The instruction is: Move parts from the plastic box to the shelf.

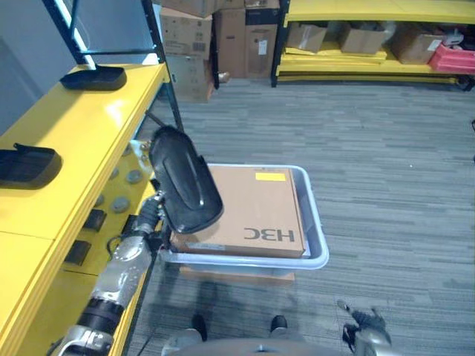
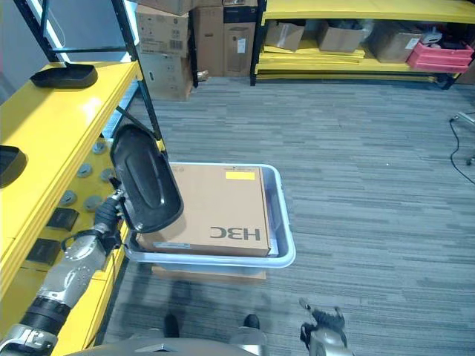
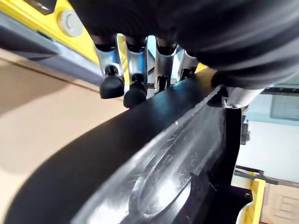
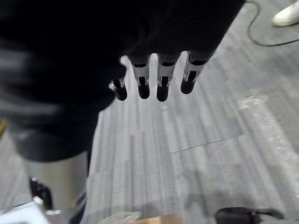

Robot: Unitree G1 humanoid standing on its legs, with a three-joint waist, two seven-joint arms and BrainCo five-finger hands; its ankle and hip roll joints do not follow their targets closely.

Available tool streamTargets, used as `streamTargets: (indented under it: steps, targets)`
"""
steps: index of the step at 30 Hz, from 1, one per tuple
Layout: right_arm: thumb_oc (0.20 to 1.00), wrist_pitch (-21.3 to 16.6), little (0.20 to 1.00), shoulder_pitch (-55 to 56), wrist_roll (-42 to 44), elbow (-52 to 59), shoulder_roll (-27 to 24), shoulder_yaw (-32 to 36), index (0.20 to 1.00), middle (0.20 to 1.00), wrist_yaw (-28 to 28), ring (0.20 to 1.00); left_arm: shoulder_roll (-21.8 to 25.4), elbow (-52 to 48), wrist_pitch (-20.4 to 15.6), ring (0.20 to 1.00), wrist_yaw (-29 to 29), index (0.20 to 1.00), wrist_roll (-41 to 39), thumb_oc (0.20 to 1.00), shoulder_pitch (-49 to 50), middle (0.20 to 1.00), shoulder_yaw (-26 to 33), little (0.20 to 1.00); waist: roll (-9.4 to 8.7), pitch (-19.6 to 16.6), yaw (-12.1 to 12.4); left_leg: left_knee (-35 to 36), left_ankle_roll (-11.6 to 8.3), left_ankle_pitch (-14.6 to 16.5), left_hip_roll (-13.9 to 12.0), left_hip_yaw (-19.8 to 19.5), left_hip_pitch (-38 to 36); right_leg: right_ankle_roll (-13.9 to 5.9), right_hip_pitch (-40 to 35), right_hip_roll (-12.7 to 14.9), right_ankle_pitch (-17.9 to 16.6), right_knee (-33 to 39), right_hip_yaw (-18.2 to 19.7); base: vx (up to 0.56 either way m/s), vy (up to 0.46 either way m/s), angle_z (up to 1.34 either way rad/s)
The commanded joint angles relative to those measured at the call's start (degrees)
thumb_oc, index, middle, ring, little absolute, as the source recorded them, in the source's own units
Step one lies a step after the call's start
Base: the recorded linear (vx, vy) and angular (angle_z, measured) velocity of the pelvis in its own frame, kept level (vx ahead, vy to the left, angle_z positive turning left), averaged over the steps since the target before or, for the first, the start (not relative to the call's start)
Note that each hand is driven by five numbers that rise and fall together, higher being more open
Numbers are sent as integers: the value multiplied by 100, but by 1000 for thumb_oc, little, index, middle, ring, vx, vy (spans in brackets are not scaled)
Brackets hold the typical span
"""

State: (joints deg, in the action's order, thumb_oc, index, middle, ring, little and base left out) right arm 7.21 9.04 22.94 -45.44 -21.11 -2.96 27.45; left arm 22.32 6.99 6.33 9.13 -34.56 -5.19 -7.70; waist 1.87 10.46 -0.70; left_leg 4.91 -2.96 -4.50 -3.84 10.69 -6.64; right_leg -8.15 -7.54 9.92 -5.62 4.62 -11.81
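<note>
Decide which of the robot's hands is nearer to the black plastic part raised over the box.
Left. The left hand is curled round the black plastic part, holding it above the grey plastic box. The right hand hangs well away over the carpet.

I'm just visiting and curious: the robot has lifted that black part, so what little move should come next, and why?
Probably swing the left hand leftward toward the yellow shelf. It grips the black part above the plastic box, and two similar parts already lie on that shelf beside it.
</note>
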Motion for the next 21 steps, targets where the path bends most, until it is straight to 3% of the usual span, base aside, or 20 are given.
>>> streamTargets:
  steps: [1,5,8,11,14,16,18,19,21]
  targets:
    - [1000,-445,1000,-273,-288,-203,32,4,1000,1000,-251,1000,410,-763,-926,200,-62,200,335,200,-308,200,489,200,-78,-135,231,-329,-22,316,-238,-169,350,-316,314,531,115,-383,29,0,0,0]
    - [1000,-664,1000,-150,-410,-390,98,43,1000,1000,-356,1000,579,-1235,-1059,200,-24,200,345,200,-149,200,758,200,-10,-80,307,-248,65,288,-98,-438,479,-304,471,520,287,-722,193,-60,4,6]
    - [1000,-873,1000,40,-266,-451,91,31,1000,1000,-418,1000,623,-1136,-1450,200,-43,200,244,200,-339,200,649,200,116,44,80,-65,96,113,48,-1142,610,6,683,-99,640,-1075,920,-110,-33,73]
    - [1000,-807,1000,106,-492,-448,105,-101,1000,1000,-486,1000,636,-1265,-1562,200,242,200,251,200,-391,200,668,200,111,123,59,-98,-26,-38,73,-1453,876,157,725,-393,790,-1135,924,-187,-156,207]
    - [1000,-695,1000,-20,-1058,-779,26,-424,1000,1000,-795,1000,618,-1348,-1790,200,436,200,247,200,-84,200,897,200,169,322,302,-158,-230,-394,-128,-1693,1274,344,667,-669,938,-1220,682,-268,-238,129]
    - [1000,-729,1000,-42,-1335,-1047,41,-636,1000,1000,-961,1000,603,-1220,-1879,200,291,200,103,200,172,200,1076,200,204,409,462,-123,-315,-496,-275,-1550,1520,385,590,-760,1019,-1257,385,-196,-171,79]
    - [1000,-804,1000,2,-1375,-1116,58,-681,1000,1000,-982,1000,584,-1139,-1893,200,213,200,28,200,238,200,1132,200,209,424,469,-129,-339,-527,-396,-1297,1627,384,561,-754,1040,-1277,193,-111,-80,115]
    - [1000,-691,1000,84,-1439,-1072,82,-735,1000,1000,-1051,1000,535,-1024,-1913,200,22,200,42,200,280,200,1174,200,174,398,407,-162,-372,-573,-627,-744,1670,376,513,-722,1026,-1224,-89,-121,-60,120]
    - [1000,-634,1000,76,-1467,-1101,85,-796,1000,1000,-1093,1000,514,-974,-1945,200,47,200,98,200,268,200,1177,200,152,346,377,-256,-388,-600,-773,-504,1679,391,521,-712,988,-1148,-243,-103,-25,103]
